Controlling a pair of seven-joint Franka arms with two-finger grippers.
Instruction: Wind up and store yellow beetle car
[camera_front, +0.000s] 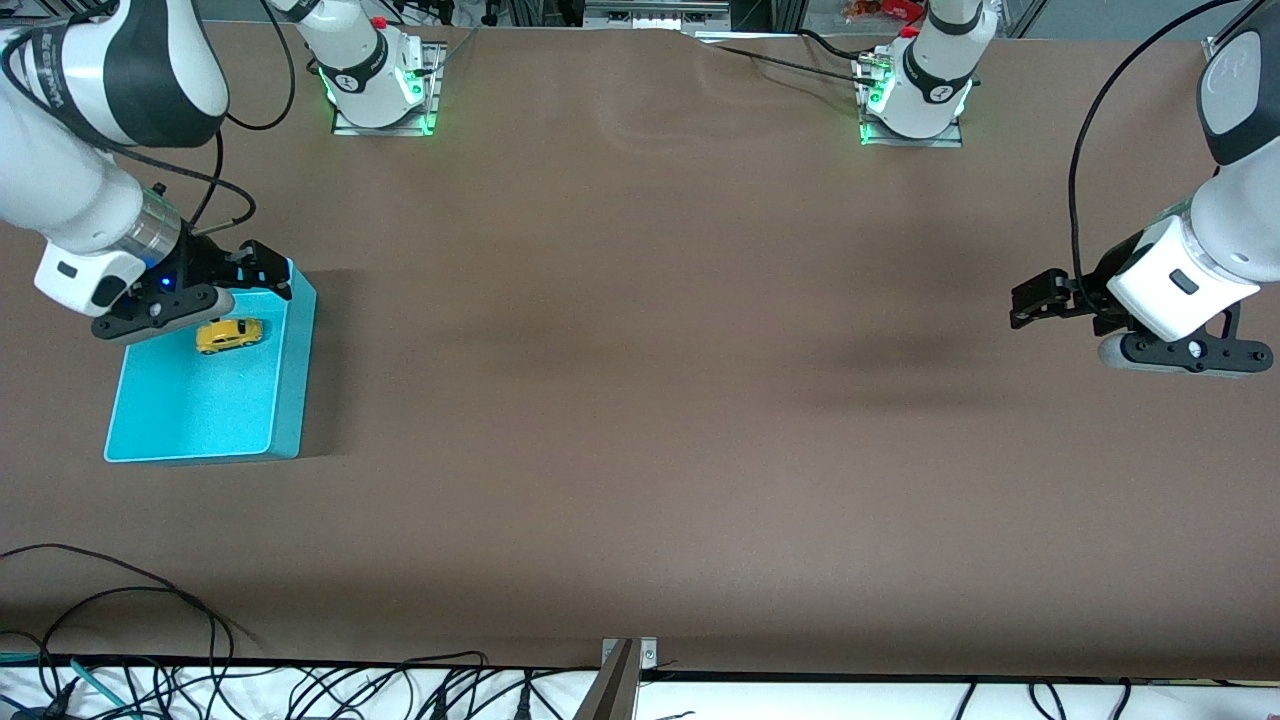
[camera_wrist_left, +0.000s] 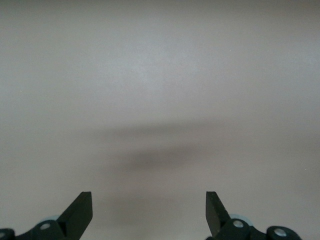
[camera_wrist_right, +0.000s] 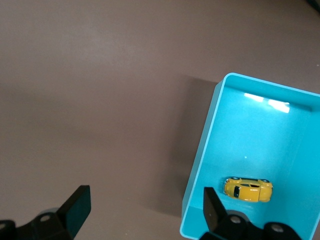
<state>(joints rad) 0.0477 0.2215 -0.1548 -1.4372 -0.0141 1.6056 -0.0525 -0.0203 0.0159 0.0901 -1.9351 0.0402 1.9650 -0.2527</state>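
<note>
The yellow beetle car (camera_front: 230, 335) rests on its wheels inside the turquoise bin (camera_front: 200, 410), near the bin's wall farthest from the front camera. In the right wrist view the car (camera_wrist_right: 248, 189) sits on the floor of the bin (camera_wrist_right: 202, 150). My right gripper (camera_front: 268, 275) hangs open and empty over that end of the bin. Seen from its own wrist, the right gripper (camera_wrist_right: 145, 200) straddles the bin's side wall. My left gripper (camera_front: 1035, 300) waits open over bare table at the left arm's end, and the left gripper (camera_wrist_left: 149, 202) has nothing between its fingers.
The bin stands at the right arm's end of the brown table (camera_front: 640, 350). Loose cables (camera_front: 150, 640) lie along the table's edge nearest the front camera. Both arm bases (camera_front: 380, 70) stand along the edge farthest from it.
</note>
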